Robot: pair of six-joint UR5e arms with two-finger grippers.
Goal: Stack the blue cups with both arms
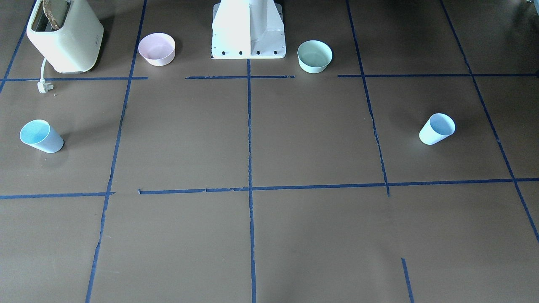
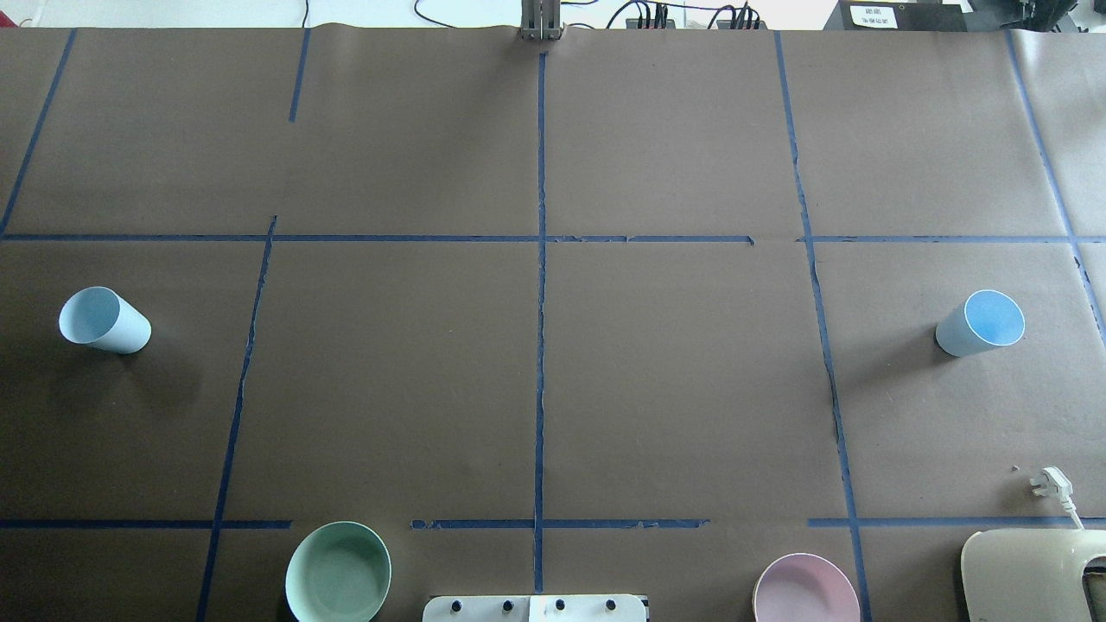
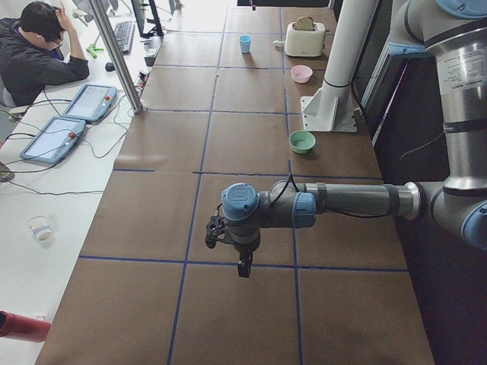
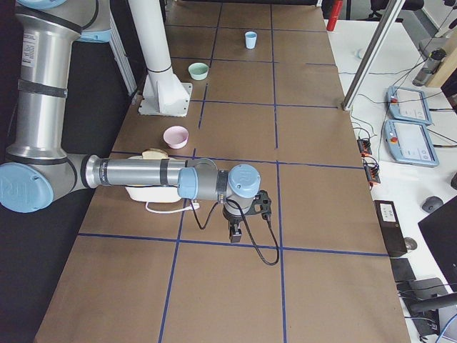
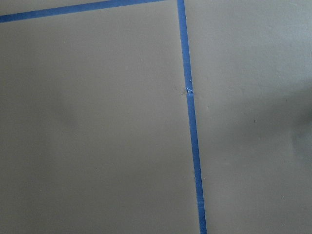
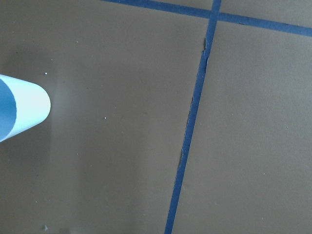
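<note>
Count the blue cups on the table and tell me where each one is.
2. The left cup stands upright near the end of the table on the robot's left; the right cup stands upright near the opposite end, forward of the toaster. No others show.

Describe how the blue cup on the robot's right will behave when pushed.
The right-side blue cup looks like empty, thin plastic, so it is probably light. It stands on a base narrower than its rim, so a high push may tip it. Once tipped, the taper would likely roll it in an arc.
</note>
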